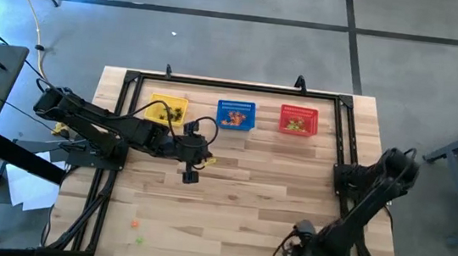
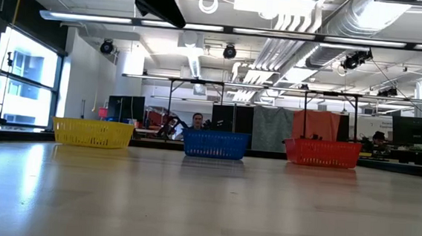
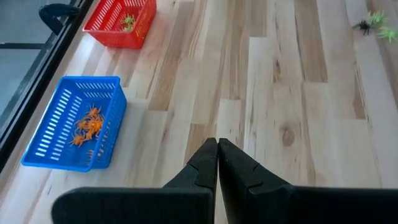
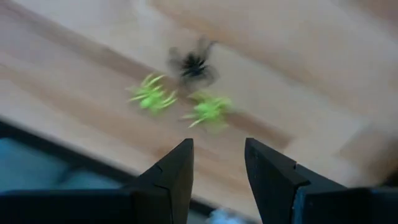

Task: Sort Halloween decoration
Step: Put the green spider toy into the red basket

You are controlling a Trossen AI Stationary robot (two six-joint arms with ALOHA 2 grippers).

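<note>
The desk [image 1: 229, 205] carries three baskets along its far edge, set in a row, probably one per colour. Taking the blue basket [image 1: 236, 114] as landmark: the yellow basket [image 1: 168, 110] sits to its left, the red basket [image 1: 298, 120] to its right. The left claw [image 3: 217, 163], pressed together and empty, hovers just in front of it. The right claw [image 4: 219, 163], spread, hangs at the desk's near edge over two green spiders [image 4: 152, 96] and a black spider [image 4: 194, 65], likely lining up a pick. No writing is readable.
</note>
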